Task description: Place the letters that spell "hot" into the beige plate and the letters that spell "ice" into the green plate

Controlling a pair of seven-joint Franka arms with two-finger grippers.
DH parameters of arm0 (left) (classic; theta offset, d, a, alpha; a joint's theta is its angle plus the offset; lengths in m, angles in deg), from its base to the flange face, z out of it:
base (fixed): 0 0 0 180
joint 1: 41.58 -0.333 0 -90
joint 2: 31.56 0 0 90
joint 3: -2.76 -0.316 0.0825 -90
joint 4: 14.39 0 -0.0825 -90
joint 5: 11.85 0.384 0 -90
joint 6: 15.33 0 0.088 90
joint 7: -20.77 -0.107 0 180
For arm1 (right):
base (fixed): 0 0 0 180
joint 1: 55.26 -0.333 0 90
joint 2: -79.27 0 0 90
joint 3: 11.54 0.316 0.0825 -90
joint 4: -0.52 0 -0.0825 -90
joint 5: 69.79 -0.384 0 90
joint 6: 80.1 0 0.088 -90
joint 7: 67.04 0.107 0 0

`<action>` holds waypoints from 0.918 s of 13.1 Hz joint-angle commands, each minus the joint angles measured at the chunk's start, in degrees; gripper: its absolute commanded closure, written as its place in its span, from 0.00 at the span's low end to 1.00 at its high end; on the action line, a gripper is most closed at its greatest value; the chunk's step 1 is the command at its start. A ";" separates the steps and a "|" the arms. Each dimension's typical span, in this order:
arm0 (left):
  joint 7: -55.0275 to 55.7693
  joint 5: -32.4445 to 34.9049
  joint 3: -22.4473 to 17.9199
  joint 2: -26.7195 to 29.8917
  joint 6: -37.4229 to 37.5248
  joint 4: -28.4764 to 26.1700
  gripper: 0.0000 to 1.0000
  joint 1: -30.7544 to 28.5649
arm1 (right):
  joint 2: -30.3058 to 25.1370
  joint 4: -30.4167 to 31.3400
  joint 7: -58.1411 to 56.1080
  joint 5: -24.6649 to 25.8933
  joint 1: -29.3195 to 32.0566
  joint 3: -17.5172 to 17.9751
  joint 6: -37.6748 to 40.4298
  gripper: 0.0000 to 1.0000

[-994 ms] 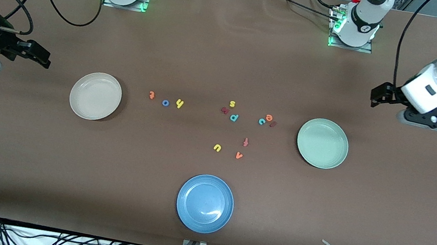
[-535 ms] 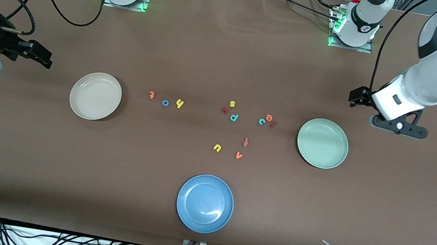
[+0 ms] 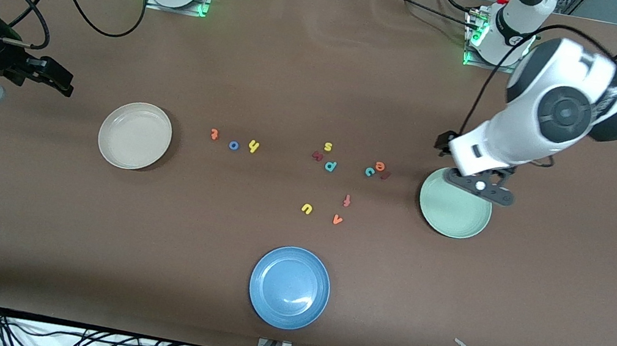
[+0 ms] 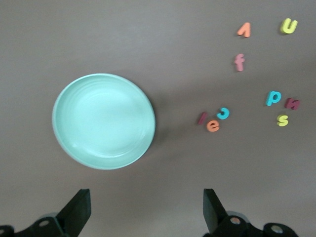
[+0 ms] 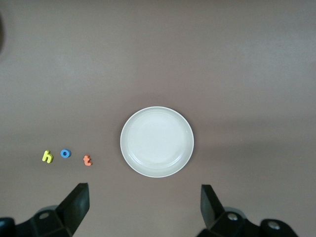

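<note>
Between plates, loose letters [image 3: 234, 143] seemingly "hot", "ice" [image 3: 377, 170]

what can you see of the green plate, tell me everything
The green plate is round, shallow and pale mint, smooth and plain with faint rings inside, and looks like plastic. It lies flat on the brown table toward the left arm's end, with nothing in it. The i, c and e letters lie beside it on the table, not touching. The left claw hangs open above its rim; nothing touches the plate.
</note>
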 commanded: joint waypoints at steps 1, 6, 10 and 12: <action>-3.00 -0.52 0.11 -4.25 -3.58 0.36 0.00 2.01 | -1.11 0.80 1.24 0.51 0.04 1.20 -0.24 0.00; -7.40 -0.70 0.11 -9.61 -8.50 0.27 0.00 5.52 | 1.87 1.24 10.00 0.51 -0.31 8.30 -0.95 0.00; -9.33 -0.09 0.20 -12.78 -13.86 -0.43 0.10 8.34 | 8.19 3.07 15.56 0.60 -3.19 12.28 -6.02 0.00; -15.29 -0.17 0.20 -14.71 -19.12 -0.52 0.12 9.66 | 10.13 6.06 15.56 0.95 -5.49 12.28 -9.72 0.00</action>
